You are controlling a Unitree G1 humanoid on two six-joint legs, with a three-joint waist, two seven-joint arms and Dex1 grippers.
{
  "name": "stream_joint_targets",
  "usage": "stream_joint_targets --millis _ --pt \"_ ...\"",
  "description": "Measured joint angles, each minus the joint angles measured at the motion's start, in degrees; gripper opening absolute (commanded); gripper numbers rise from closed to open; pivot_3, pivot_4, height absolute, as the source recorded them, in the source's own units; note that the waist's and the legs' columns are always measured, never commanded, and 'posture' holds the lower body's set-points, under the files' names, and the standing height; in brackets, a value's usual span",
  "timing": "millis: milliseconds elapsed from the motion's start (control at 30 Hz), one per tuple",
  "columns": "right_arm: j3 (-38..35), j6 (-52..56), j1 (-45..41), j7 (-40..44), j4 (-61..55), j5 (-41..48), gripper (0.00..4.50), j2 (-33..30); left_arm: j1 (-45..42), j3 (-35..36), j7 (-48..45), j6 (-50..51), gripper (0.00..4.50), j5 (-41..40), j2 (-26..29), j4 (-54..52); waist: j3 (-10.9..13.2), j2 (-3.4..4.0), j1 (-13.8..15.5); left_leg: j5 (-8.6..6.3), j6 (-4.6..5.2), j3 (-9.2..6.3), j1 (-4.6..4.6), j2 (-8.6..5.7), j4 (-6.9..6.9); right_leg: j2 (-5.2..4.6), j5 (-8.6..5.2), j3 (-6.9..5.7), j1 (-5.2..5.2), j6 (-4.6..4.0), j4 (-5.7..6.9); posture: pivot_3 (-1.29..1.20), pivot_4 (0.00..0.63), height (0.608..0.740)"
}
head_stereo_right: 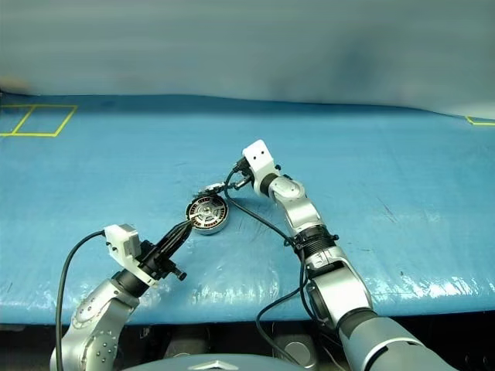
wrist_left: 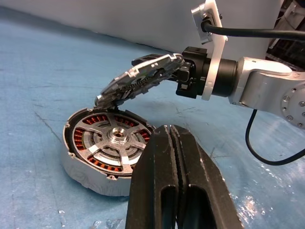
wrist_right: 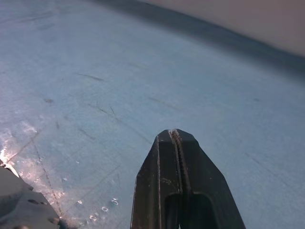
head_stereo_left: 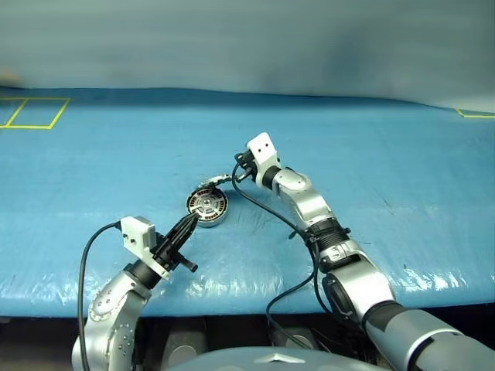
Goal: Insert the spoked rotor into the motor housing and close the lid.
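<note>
The motor housing [wrist_left: 90,162] lies on the blue table, its copper windings ringing the silver spoked rotor [wrist_left: 116,138] that sits inside it. The lid [wrist_left: 138,76] is hinged at the housing's far side and stands half raised, tilted over the housing, ribbed side down. My right gripper [head_stereo_left: 232,178] is shut with nothing between its fingers [wrist_right: 174,143], and its tip is at the lid's raised edge. Just short of the housing on its near side, my left gripper [head_stereo_left: 189,222] is shut and empty, pointing at the housing.
Blue plastic sheeting covers the table [head_stereo_left: 371,154]. Yellow tape outlines lie at the far left [head_stereo_left: 31,112] and far right [head_stereo_left: 476,114]. The table's front edge [head_stereo_left: 232,305] runs just behind my left arm. A black cable [head_stereo_left: 271,212] hangs from the right wrist.
</note>
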Motion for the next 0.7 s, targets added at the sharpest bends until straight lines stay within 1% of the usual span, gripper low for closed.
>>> stream_joint_targets --millis 100,200,367,467,633,700 --pt "1.4 3.4 5.5 2.7 -10.3 0.7 0.00 -0.2 1.0 -2.3 2.5 -7.0 0.05 3.0 -2.1 1.8 0.0 0.03 0.2 0.00 0.00 0.00 0.00 0.01 -0.21 0.00 -0.01 -0.01 -0.01 -0.02 -0.18 0.00 0.150 0.740" --pt "3.0 7.7 11.0 2.9 -19.0 1.4 0.00 0.5 0.9 -4.9 4.3 -12.4 0.05 6.9 -2.0 4.5 0.0 0.06 0.2 -0.01 -0.01 0.00 -0.03 0.02 -0.29 0.00 -0.03 -0.01 -0.07 -0.05 -0.23 0.00 0.150 0.740" --pt "5.4 13.0 16.0 2.3 -28.4 2.3 0.00 2.0 0.7 -7.4 6.8 -18.8 0.05 11.5 -1.5 8.4 0.0 0.07 0.1 -0.01 -0.02 0.02 -0.08 0.02 -0.28 -0.01 -0.03 -0.01 -0.13 -0.04 -0.28 0.00 0.150 0.740" --pt "6.4 15.1 17.7 1.1 -31.0 2.4 0.00 3.3 1.1 -8.1 7.2 -21.3 0.05 12.8 -0.3 10.5 0.0 0.06 0.1 -0.02 -0.03 0.03 -0.15 0.03 -0.28 -0.02 -0.03 -0.01 -0.19 -0.05 -0.32 0.00 0.150 0.740" --pt "7.2 17.9 20.7 -1.2 -33.2 3.1 0.00 6.2 2.6 -8.6 7.6 -24.1 0.05 15.2 3.2 13.3 0.0 0.07 0.1 -0.02 -0.03 0.03 -0.53 0.03 -0.33 -0.02 -0.03 -0.01 -0.58 -0.04 -0.32 0.00 0.150 0.740" --pt "7.9 18.5 22.3 -2.3 -34.0 3.3 0.00 7.9 3.1 -8.9 7.8 -24.9 0.05 15.1 3.3 13.6 0.0 0.07 0.2 -0.02 -0.03 0.03 -0.54 0.04 -0.36 -0.02 -0.03 -0.02 -0.59 -0.04 -0.34 0.00 0.150 0.740"
